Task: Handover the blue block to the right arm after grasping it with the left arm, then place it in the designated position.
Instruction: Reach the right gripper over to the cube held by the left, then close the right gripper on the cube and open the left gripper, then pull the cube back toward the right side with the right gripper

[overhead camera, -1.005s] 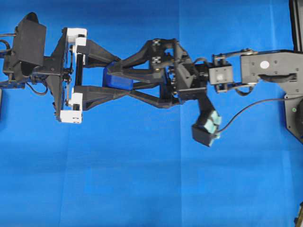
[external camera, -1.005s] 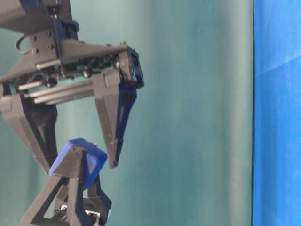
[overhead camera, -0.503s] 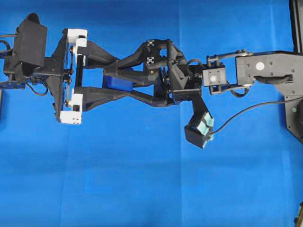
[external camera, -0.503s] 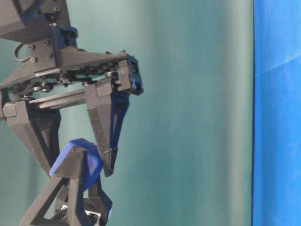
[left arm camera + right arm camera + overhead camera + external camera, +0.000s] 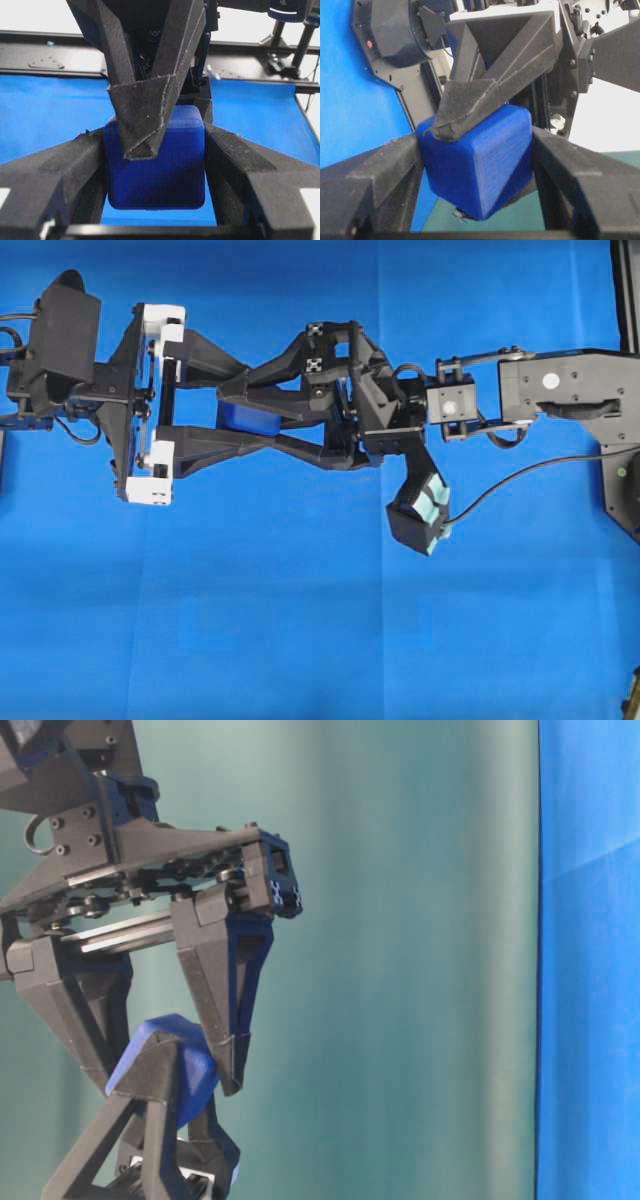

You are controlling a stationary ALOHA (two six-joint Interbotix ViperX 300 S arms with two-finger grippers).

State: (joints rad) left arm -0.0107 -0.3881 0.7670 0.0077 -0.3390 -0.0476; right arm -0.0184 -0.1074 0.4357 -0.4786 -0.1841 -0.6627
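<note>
The blue block hangs above the blue cloth, caught between both grippers at once. My left gripper reaches in from the left and is shut on the block's two side faces. The right arm's gripper comes from the right, turned crosswise, and is shut on the block's other two faces. In the left wrist view one right finger lies pressed on the block's top. From table level the right gripper grips the block from above, with the left fingers below.
Blue cloth covers the table under the arms. The right wrist camera sticks out below that arm. A black frame stands at the right edge. A teal backdrop fills the table-level view.
The right gripper's fingers have come together from wide open onto the block, and that arm has shifted slightly left. The left gripper has kept its hold and place.
</note>
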